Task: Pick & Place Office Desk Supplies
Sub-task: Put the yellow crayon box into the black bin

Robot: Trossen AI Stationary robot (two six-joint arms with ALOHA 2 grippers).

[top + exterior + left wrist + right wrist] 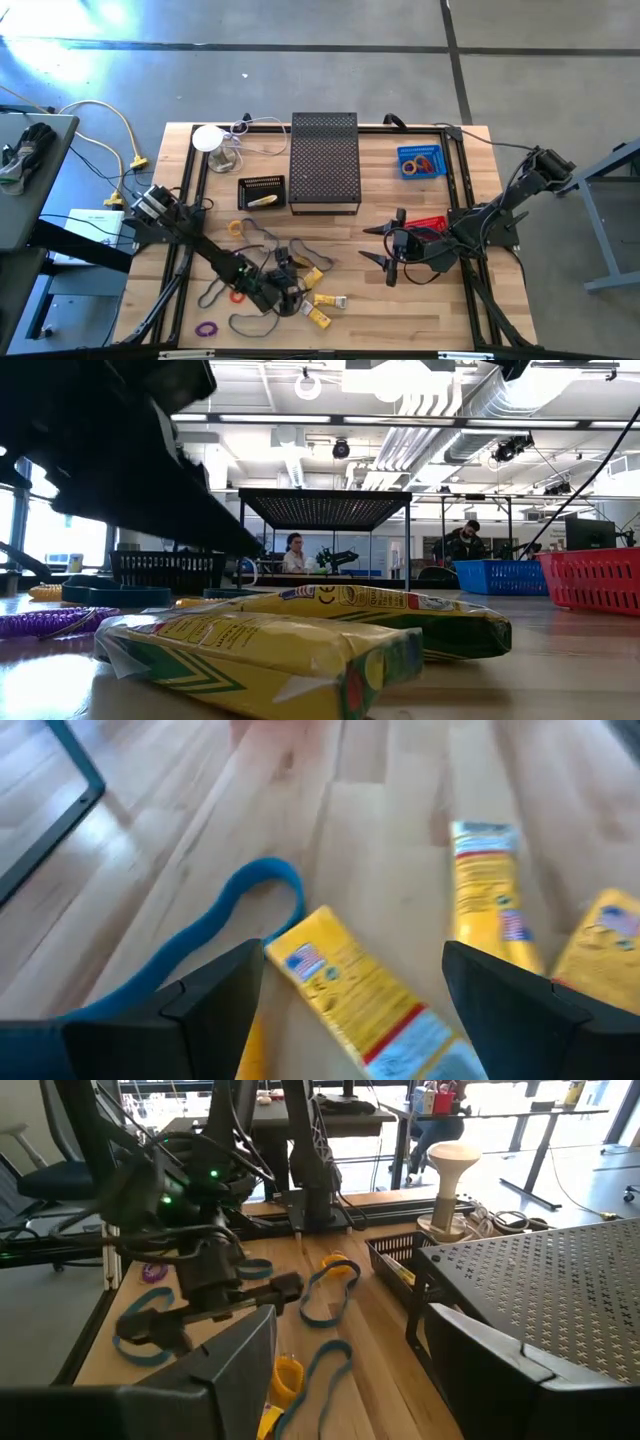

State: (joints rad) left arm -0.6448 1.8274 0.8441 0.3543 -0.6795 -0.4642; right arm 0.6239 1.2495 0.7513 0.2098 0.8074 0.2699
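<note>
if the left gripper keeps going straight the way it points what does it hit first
Most likely the yellow rectangular packet lying between the open left gripper's fingers, with the wooden table beneath it; depth is hard to judge.

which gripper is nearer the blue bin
Right. The right gripper sits below the blue bin, mid-table; the left gripper is far across, over the yellow packs.

grey concrete floor (520,60), bright ceiling lights (300,418), exposed ducts (440,400) overhead.
</note>
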